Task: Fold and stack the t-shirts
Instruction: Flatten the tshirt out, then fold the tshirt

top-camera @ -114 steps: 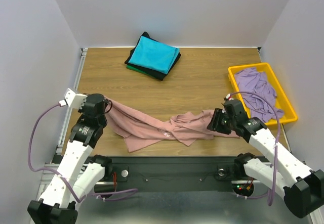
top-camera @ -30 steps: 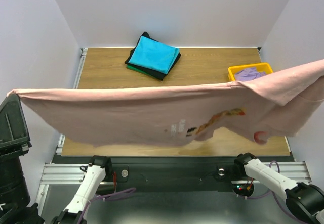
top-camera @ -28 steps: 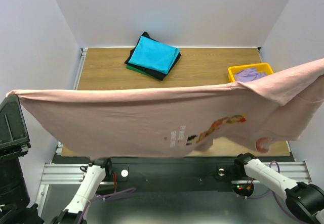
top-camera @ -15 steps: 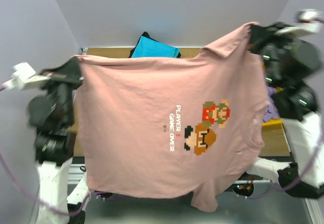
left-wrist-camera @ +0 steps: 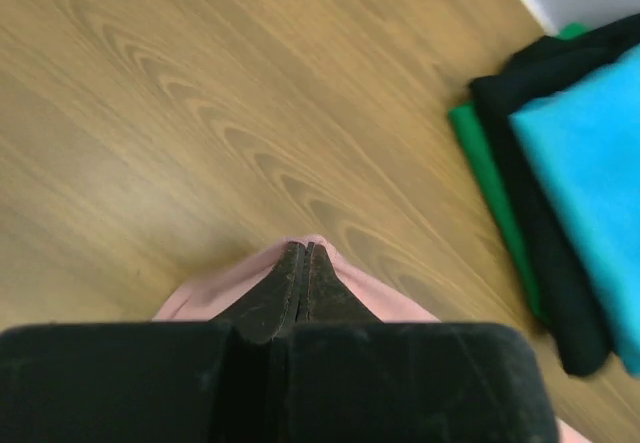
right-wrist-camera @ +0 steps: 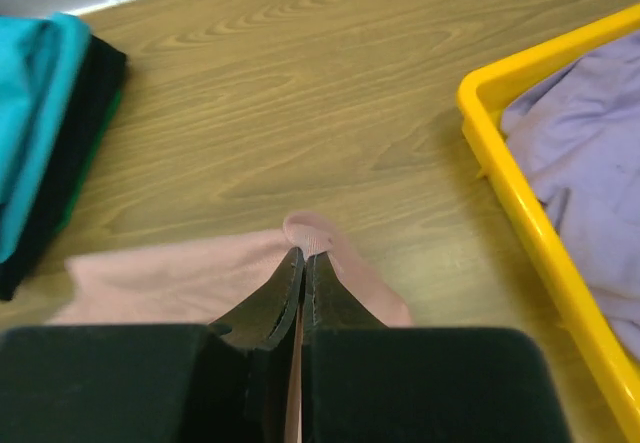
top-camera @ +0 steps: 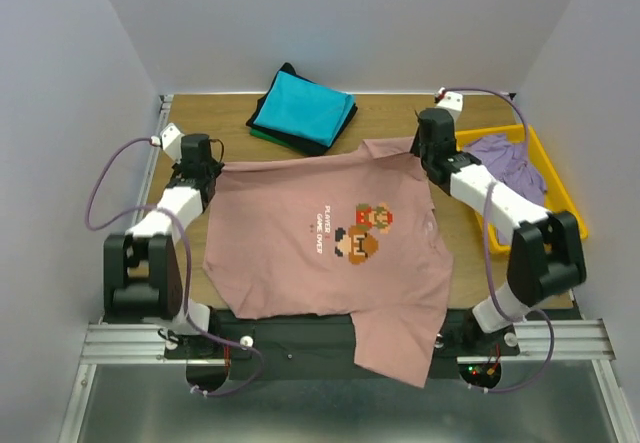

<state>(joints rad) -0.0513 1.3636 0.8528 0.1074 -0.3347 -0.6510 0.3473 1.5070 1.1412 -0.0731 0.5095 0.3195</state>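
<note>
The dusty-pink t-shirt (top-camera: 330,243) is held spread print-up over the table, its lower part hanging over the near edge. My left gripper (top-camera: 205,171) is shut on its far left corner (left-wrist-camera: 330,263). My right gripper (top-camera: 425,153) is shut on its far right corner (right-wrist-camera: 315,233). The brown pixel print (top-camera: 358,231) faces up mid-shirt. A folded stack with the turquoise t-shirt (top-camera: 300,106) on top of black (left-wrist-camera: 555,263) and green (left-wrist-camera: 485,168) ones sits at the far middle. A lavender t-shirt (top-camera: 505,168) lies crumpled in the tray.
The yellow plastic tray (top-camera: 565,198) stands at the right edge of the table, its rim (right-wrist-camera: 515,193) close to my right gripper. Bare wood (top-camera: 200,128) shows at the far left. White walls close in the table on three sides.
Both arms swung the pink shirt down from high in the air and are still lowering it onto the table, print up, the grippers still well up at its far corners.
</note>
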